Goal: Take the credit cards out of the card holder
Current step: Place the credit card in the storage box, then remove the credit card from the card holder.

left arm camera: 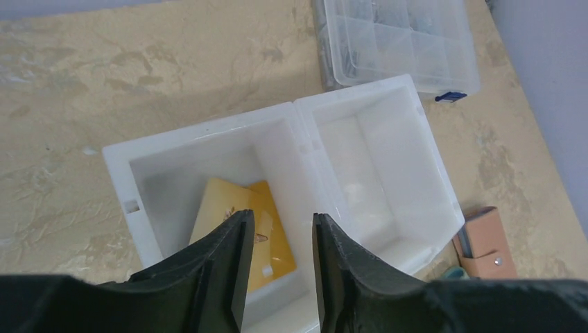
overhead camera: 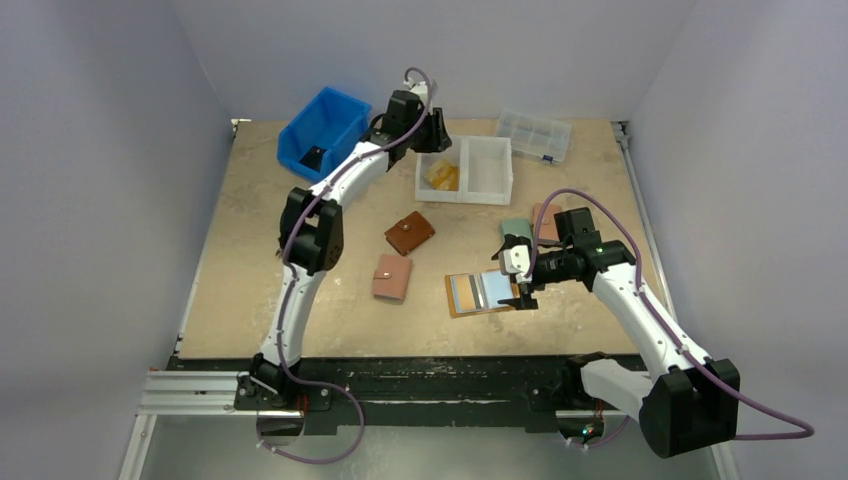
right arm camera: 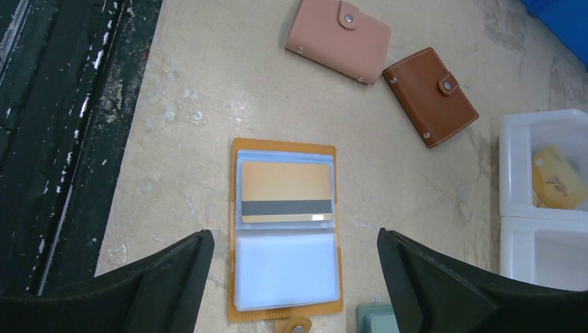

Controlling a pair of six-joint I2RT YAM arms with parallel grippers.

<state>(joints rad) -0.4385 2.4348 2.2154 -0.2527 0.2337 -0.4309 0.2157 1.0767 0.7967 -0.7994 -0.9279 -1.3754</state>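
Your top view looks down from above and behind the arm bases (overhead camera: 270, 385) and takes in the whole counter (overhead camera: 240, 290). Your left wrist view looks steeply down past its own fingers (left arm camera: 232, 263), close over the white bin (left arm camera: 201, 132). Your right wrist view looks steeply down on the open card holder (right arm camera: 284, 144) from a little higher. Both wrist views share the white bin.
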